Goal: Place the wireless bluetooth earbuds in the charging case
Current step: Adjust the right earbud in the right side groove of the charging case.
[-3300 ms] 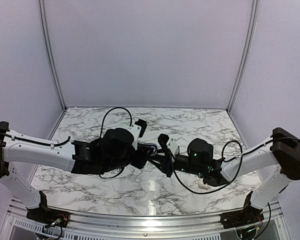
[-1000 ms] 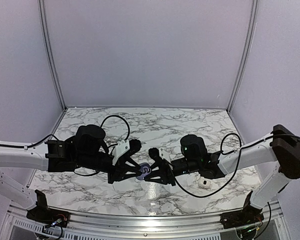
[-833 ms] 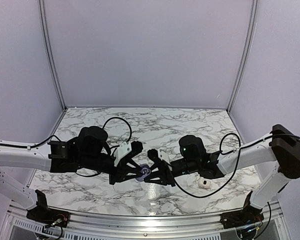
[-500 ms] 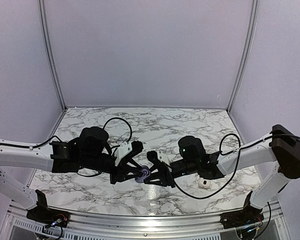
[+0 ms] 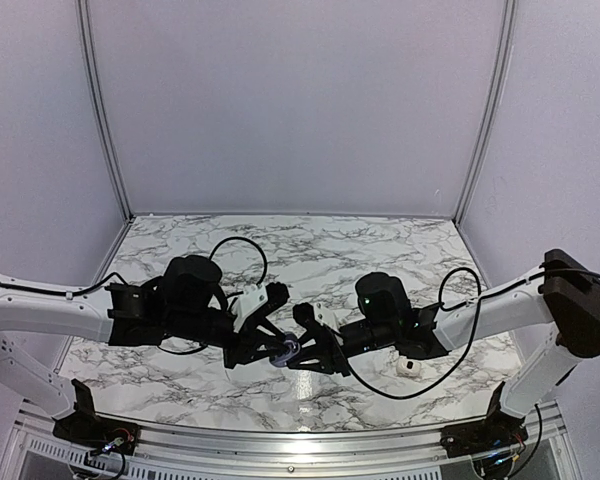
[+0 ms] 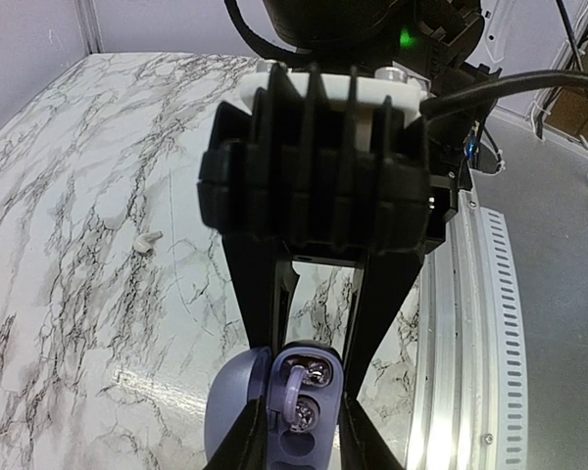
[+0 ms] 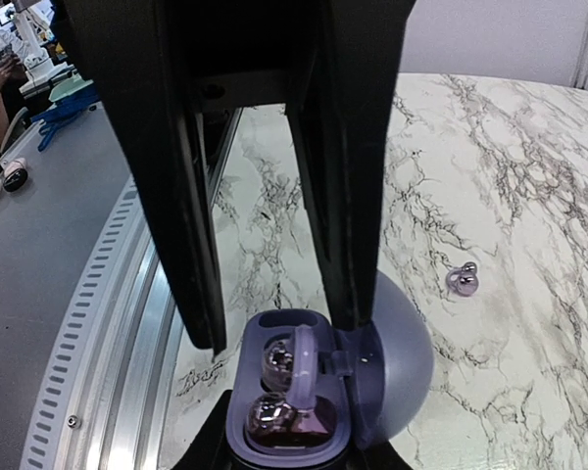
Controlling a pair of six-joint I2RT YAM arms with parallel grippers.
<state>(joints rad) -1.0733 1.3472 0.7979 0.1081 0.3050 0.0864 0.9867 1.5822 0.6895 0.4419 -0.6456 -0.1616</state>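
Observation:
The purple charging case (image 5: 284, 348) is held open well above the marble, its lid swung aside (image 7: 407, 357). One earbud (image 7: 296, 377), a purple loop with two shiny ends, sits in the case (image 6: 299, 431). The other earbud (image 7: 461, 281) lies loose on the marble beyond the case; it shows as a small shiny piece (image 6: 147, 238) in the right wrist view. My left gripper (image 5: 270, 347) (image 6: 299, 448) and right gripper (image 5: 300, 352) (image 7: 289, 455) meet nose to nose. The right one holds the case body; the left one's fingers are still open around it.
A small white rounded thing (image 5: 408, 367) lies on the marble by the right arm's forearm, under a loop of black cable (image 5: 380, 380). An aluminium rail (image 5: 300, 440) (image 6: 470, 323) runs along the near table edge. Grey walls close the back and sides.
Since the earliest frame both grippers have come nearer and lower with the case between them. Over the last second the left arm has edged right; the case has hardly shifted.

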